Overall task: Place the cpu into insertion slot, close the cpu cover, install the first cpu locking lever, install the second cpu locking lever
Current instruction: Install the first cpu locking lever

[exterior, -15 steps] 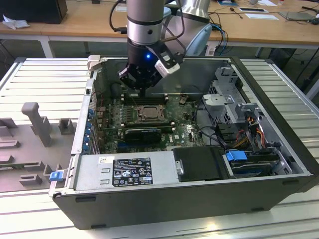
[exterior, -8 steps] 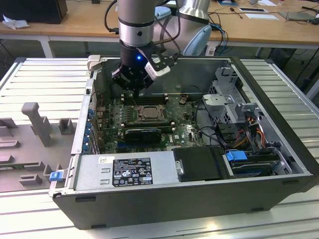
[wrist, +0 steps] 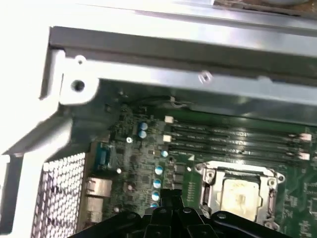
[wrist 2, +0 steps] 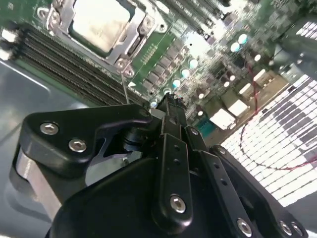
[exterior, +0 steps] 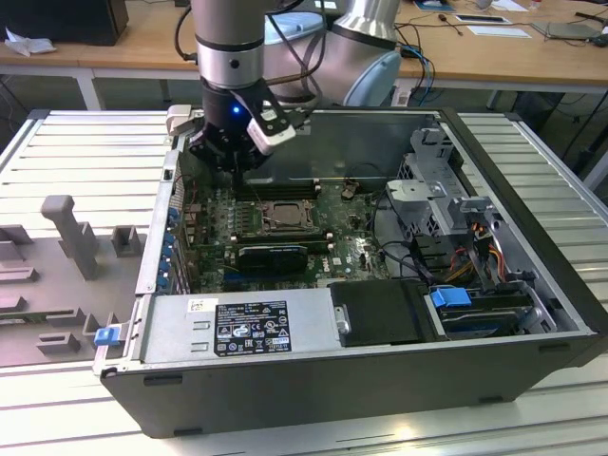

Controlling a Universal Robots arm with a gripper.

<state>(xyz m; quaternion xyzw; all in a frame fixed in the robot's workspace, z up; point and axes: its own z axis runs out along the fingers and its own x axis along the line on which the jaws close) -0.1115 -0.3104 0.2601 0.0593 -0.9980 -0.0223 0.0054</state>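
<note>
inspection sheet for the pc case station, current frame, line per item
Surface: open computer case lying on a slatted metal table.
Job's things: cpu seated in the insertion slot; cpu cover lies down around it, framing the chip.
Clutter: grey fixture blocks on the table at the exterior view's left.
Grippers: gripper shut, holding nothing, over the green board beside the slot.
Cables: red wire over the case's mesh wall; bundled coloured leads near the drive bay.
Surroundings: wooden desks behind, with papers.
</note>
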